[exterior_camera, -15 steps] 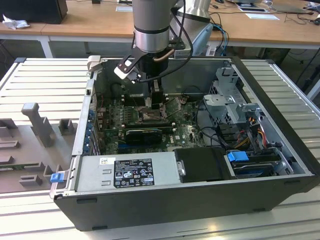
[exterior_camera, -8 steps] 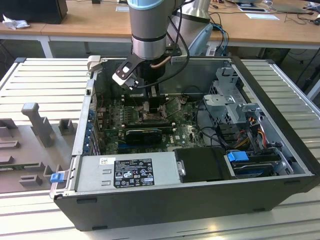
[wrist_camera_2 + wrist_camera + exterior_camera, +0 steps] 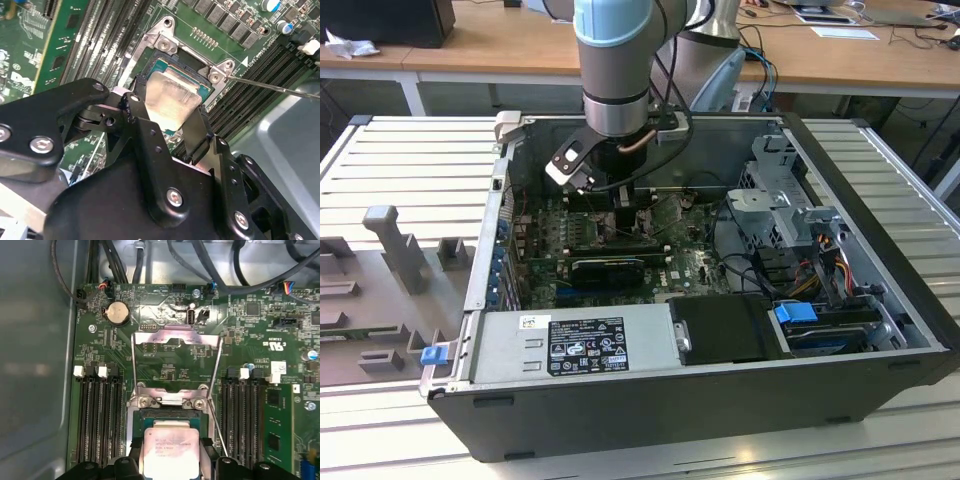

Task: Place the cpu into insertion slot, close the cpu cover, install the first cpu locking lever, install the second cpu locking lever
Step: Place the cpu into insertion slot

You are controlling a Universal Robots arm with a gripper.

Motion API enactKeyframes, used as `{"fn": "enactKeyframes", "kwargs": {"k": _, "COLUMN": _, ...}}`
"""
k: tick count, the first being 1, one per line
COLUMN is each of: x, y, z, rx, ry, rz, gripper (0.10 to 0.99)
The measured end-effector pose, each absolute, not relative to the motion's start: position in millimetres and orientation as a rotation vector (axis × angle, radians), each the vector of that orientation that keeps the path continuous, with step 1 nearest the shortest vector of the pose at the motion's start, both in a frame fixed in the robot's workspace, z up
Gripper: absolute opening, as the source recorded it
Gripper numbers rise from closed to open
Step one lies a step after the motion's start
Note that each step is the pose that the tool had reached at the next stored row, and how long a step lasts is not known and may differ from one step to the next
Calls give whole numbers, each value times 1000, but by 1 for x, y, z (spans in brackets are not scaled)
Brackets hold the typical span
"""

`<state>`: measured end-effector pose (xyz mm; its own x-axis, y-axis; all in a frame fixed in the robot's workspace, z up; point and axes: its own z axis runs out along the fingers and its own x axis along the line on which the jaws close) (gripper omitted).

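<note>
In both wrist views my gripper (image 3: 170, 107) (image 3: 170, 452) is shut on the cpu (image 3: 172, 95) (image 3: 170, 440), a pale silver square held by two opposite edges between the black fingers (image 3: 137, 107). The chip sits level at the insertion slot (image 3: 187, 62) (image 3: 170, 415), whose black frame shows around it; I cannot tell whether it is seated or just above. The cpu cover (image 3: 170, 335) is swung up and open behind the socket. A thin locking lever (image 3: 270, 86) (image 3: 216, 427) sticks out beside the socket. In the exterior view the gripper (image 3: 610, 205) is low inside the computer case.
Long black memory slots (image 3: 100, 415) (image 3: 245, 415) flank the socket. A black graphics card (image 3: 610, 268), the power supply (image 3: 570, 340) and a drive cage (image 3: 790, 210) crowd the case. Cables (image 3: 210, 265) hang at the board's edge near a coin battery (image 3: 116, 313).
</note>
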<state>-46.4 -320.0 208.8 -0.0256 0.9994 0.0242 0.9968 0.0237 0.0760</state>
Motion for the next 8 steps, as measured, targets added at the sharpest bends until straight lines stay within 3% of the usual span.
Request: {"fn": "enactKeyframes", "kwargs": {"k": 8, "x": -45, "y": -319, "z": 202, "rx": 2185, "ry": 2207, "rz": 107, "gripper": 529}}
